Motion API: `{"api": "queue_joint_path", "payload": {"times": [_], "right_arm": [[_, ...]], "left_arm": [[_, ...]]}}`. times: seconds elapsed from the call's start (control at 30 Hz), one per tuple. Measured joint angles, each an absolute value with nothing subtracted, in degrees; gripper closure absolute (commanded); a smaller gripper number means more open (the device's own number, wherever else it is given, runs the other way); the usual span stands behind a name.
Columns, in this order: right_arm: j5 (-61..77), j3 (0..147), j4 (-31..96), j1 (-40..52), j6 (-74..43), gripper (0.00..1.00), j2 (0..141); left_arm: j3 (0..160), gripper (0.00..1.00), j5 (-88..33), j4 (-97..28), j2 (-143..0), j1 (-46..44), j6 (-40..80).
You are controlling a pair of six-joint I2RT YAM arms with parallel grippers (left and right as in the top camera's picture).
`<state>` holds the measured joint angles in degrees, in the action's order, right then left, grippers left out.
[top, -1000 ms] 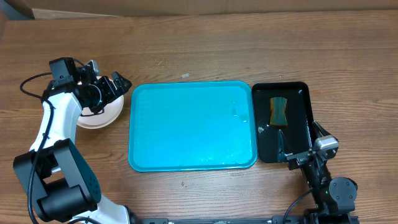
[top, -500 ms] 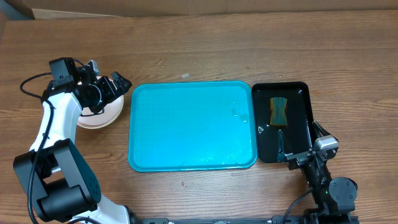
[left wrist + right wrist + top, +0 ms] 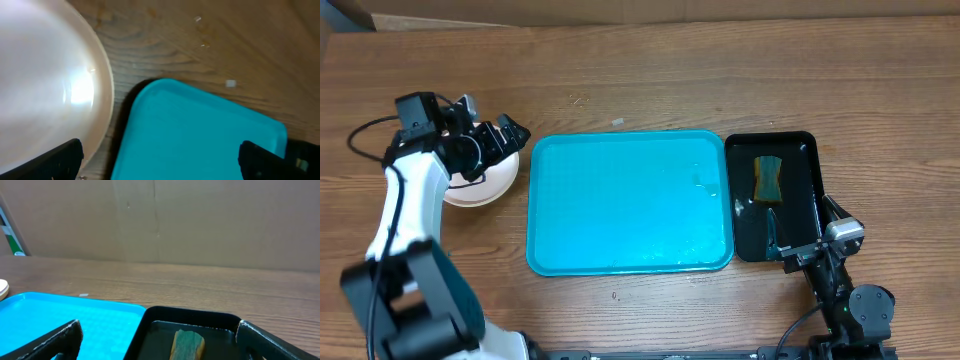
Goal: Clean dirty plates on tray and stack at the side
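The turquoise tray [image 3: 630, 200] lies mid-table with no plates on it. A white plate [image 3: 480, 187] sits on the table just left of the tray; I cannot tell whether others lie under it. My left gripper [image 3: 508, 140] hovers over the plate's right edge, open and empty. In the left wrist view the plate [image 3: 45, 85] fills the left, the tray [image 3: 200, 135] lies below, and the jaws [image 3: 160, 160] are spread wide. My right gripper [image 3: 800, 245] is open and empty at the black tray's near edge. Its wrist view shows the spread jaws [image 3: 160, 342] and the turquoise tray [image 3: 65, 315].
A glossy black tray [image 3: 775, 195] with a green-yellow sponge [image 3: 768, 178] stands right of the turquoise tray; both show in the right wrist view, the black tray [image 3: 200, 316] and the sponge [image 3: 187, 342]. A cardboard wall [image 3: 200, 220] stands behind the table.
The left arm has shifted slightly, its wrist a touch up and left. The plate, trays and right arm have not moved.
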<state>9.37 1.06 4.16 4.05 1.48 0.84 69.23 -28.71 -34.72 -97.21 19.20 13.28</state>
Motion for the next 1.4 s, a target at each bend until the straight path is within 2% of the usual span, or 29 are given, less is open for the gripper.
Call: {"api": "queue_joint_path", "payload": {"times": [0.27,0.43,0.57,0.7,0.8,0.93,1.1,1.4], "right_arm": [[9.39,1.06,4.12,4.05,1.48,0.0,0.84],[9.37,1.06,4.14,4.05,1.48,0.0,0.84],[9.37,1.06,4.16,4.05,1.5,0.0,0.84],[9.37,1.06,4.19,4.05,1.48,0.0,0.84],[9.39,1.06,4.21,4.05,1.48,0.0,0.84],[9.37,1.06,4.21,4.05,1.52,0.0,0.84],[9.39,1.06,4.21,4.05,1.5,0.0,0.84],[9.37,1.06,4.23,4.05,1.48,0.0,0.84]], "left_arm": [[69.14,0.0,-25.12,-33.89,-69.45,19.2,13.26],[69.38,0.0,-22.02,-34.52,-57.91,19.2,13.1],[69.43,0.0,-18.76,-44.18,-53.84,18.63,13.04],[66.35,0.0,-13.78,-50.11,-47.37,13.41,13.06],[61.67,0.0,-11.33,-49.43,-39.88,8.69,13.04],[51.83,0.0,-9.52,-41.87,-28.27,5.32,13.04],[37.58,0.0,-9.34,-24.36,-15.0,4.95,13.04],[16.8,0.0,-9.93,6.63,-1.37,4.84,12.97]]}}
